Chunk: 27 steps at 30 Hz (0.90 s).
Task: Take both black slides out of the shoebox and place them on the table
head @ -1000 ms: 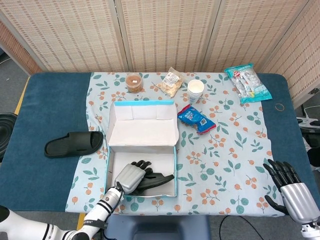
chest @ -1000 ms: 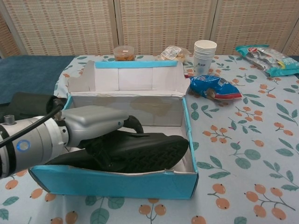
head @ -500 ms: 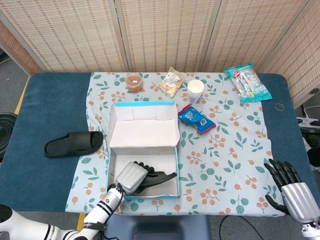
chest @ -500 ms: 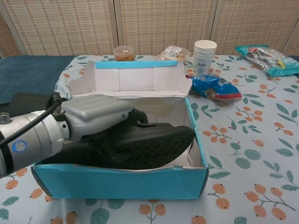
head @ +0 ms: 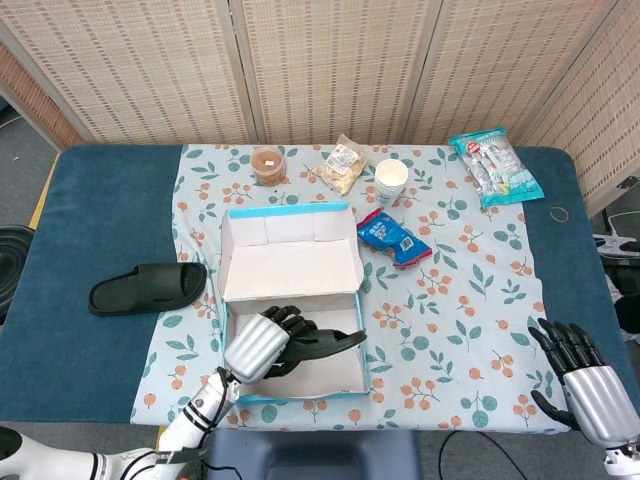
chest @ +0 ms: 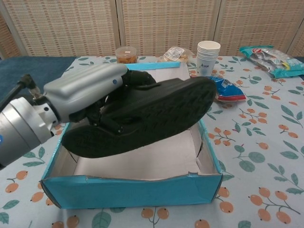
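One ridged rubber slide (chest: pixel 147 114) hangs above the open cardboard shoebox (chest: pixel 137 190), gripped by the left hand (chest: pixel 85 92). Its twin (head: pixel 148 287) lies on blue cloth. The right hand (head: pixel 580 375) rests spread, holding nothing.

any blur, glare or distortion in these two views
Head view: even, soft light, sharp all over, no glare. Chest view: the left robot hand and lifted black slide loom oversized and slightly soft from closeness; shoebox edges look stretched.
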Motion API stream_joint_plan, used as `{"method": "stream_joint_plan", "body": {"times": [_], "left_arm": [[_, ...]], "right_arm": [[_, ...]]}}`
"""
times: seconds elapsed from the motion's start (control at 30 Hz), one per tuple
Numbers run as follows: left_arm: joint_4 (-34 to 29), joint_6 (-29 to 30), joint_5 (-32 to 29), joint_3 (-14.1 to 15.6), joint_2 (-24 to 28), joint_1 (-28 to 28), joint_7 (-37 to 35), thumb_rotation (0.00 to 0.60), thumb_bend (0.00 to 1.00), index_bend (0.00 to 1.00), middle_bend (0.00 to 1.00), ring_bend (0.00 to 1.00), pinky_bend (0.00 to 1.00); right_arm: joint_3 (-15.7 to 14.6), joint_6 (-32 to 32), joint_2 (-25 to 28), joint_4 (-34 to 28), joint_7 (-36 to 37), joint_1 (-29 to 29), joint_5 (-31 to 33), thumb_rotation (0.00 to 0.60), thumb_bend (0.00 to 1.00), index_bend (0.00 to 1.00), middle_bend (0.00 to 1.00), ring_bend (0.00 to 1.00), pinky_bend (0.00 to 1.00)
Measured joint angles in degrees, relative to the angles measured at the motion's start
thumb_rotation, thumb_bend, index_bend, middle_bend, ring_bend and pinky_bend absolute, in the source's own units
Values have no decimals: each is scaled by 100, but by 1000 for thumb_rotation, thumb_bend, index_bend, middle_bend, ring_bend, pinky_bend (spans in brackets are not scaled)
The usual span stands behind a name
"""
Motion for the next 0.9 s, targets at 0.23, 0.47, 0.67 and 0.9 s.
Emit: {"method": "stream_joint_plan", "body": {"times": [0.23, 0.47, 0.67, 0.9], "left_arm": [[338, 1202, 1005, -305, 424, 330, -628, 600, 554, 592, 436, 238, 359], [550, 1370, 534, -663, 1462, 763, -857, 600, 547, 592, 435, 237, 359], [1423, 1292, 18, -736, 1733, 1136, -1285, 600, 547, 592, 435, 237, 360], [2613, 1058, -462, -742, 1643, 1479, -1838, 600, 548, 592, 435, 237, 349]], "right_arm": [[9, -23, -1, -6, -19, 6, 27, 600, 158, 0, 0, 0, 0], [3, -29, -6, -25, -56, 5, 13, 600, 158, 0, 0, 0, 0], [-13, -15, -16, -43, -99, -4, -26, 600, 158, 0, 0, 0, 0], [-43, -46, -34, -67, -163, 6, -86, 600, 158, 0, 0, 0, 0]]}}
